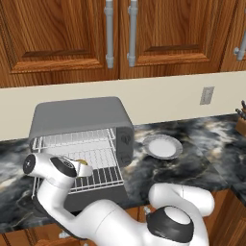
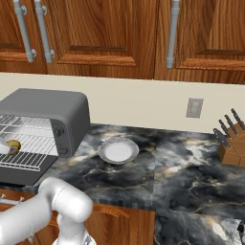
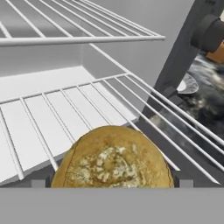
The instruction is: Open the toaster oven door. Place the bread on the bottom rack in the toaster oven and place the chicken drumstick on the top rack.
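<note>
Bread point(image 3: 113, 159) held over the bottom rack point(image 3: 65, 109) (top rack point(image 1: 77, 138) kept free for the drumstick), fingers closed, still gripping.

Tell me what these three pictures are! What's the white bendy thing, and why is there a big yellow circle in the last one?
The white bendy thing is a robot arm in a pretend computer kitchen. Two pictures come from cameras riding behind the arm, one on each side. The third comes from a camera on its hand, looking inside the toaster oven. The oven's door is open. The yellow circle is the bread, seen very close, held over the bottom rack. The robot's fingers are gripping it from either side. An empty plate sits on the counter.
</note>
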Available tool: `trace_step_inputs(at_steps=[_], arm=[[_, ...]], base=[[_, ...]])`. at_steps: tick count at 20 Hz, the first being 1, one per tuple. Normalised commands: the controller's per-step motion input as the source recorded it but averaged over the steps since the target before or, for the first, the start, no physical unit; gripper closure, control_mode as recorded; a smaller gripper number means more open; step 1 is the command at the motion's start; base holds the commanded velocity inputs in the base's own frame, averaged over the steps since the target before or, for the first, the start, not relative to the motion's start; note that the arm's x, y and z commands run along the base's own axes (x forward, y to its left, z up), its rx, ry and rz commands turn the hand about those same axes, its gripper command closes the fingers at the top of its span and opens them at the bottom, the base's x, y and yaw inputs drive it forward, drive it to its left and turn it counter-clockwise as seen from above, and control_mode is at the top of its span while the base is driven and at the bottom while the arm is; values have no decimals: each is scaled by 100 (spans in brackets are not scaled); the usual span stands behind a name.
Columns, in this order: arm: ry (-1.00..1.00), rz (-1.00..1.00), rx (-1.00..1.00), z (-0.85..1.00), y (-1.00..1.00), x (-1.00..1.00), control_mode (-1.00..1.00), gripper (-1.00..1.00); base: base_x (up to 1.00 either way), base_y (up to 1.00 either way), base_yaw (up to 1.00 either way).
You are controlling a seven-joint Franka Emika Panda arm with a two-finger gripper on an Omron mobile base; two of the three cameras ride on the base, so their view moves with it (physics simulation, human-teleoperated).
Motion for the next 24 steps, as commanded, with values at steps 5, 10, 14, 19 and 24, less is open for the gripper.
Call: trace_step_inputs(at_steps=[5,10,14,19,24], arm=[[0,3,0,-94,51,-47,-100,-100],[2,0,0,-94,50,-50,-100,-100],[7,0,0,-94,50,-52,-100,-100],[10,0,0,-94,51,-52,-100,-100],[8,0,0,-94,50,-50,-100,-100]], base=[[0,0,0],[0,0,0],[0,0,0],[0,0,0],[0,0,0]])
